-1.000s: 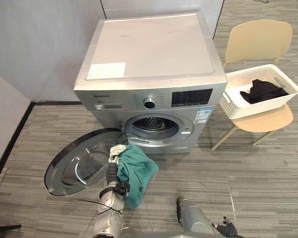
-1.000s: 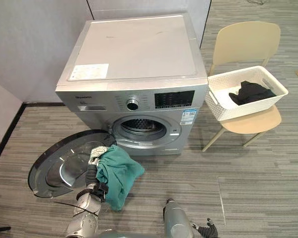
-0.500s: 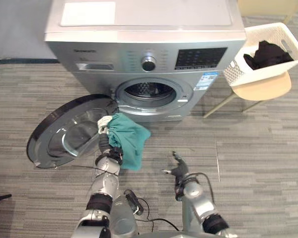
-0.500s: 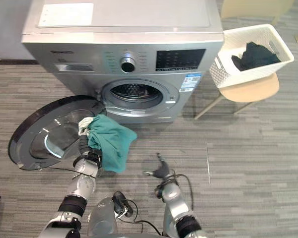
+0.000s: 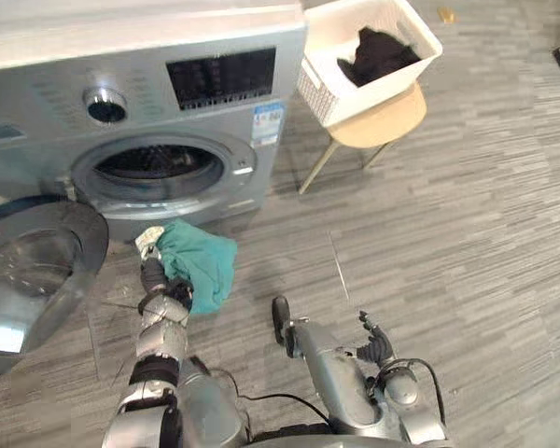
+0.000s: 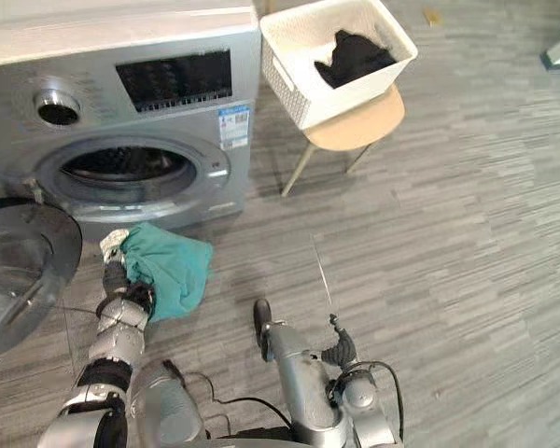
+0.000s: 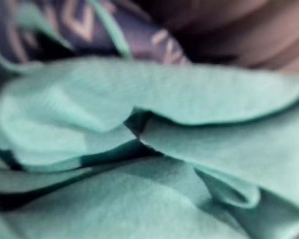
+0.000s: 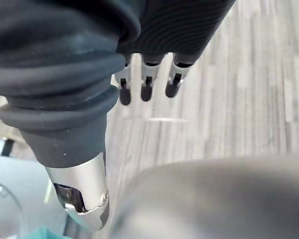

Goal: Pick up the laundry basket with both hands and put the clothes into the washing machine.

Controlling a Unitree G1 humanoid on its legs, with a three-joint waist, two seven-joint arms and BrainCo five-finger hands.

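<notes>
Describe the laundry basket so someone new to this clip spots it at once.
Find the silver washing machine; a beige chair stands beside it, on the display-panel side. On its seat sits the laundry basket: white, perforated walls, a black garment inside, whereas the teal cloth is in the left hand.

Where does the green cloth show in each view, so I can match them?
Left eye view: green cloth hanging from the left hand, before the washing machine's drum opening.
Right eye view: same spot, below the drum opening.
Left wrist view: teal folds close up.
Right wrist view: a teal scrap beside the right hand.
Shared landmark: the drum opening, in both eye views.
</notes>
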